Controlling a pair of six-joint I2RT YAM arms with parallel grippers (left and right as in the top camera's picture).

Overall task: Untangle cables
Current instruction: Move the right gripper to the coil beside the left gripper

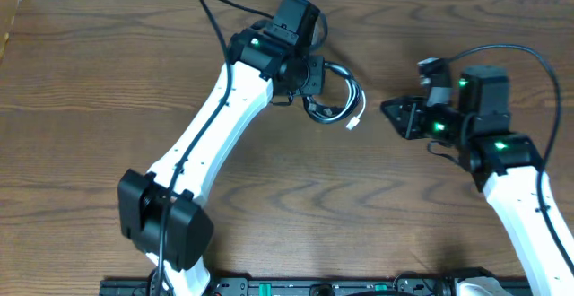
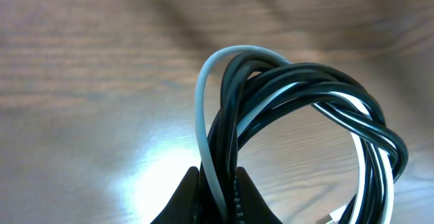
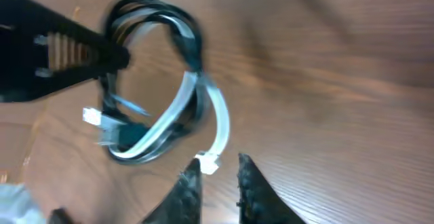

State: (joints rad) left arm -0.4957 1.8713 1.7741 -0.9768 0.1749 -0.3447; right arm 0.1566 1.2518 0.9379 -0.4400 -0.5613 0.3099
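Left tool (image 2: 218, 183) pinched the coiled cables (image 2: 305, 95). Right tool (image 3: 218, 173) hung just beside one white plug (image 3: 208, 163) over the counter (image 3: 339, 81); spread or pressed together, unclear.

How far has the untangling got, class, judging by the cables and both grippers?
Done: nothing yet; the cables are one intertwined black-and-white loop. In hand: the left gripper clamps that loop, and the right gripper sits near a white plug end. Remaining: pulling every strand apart.
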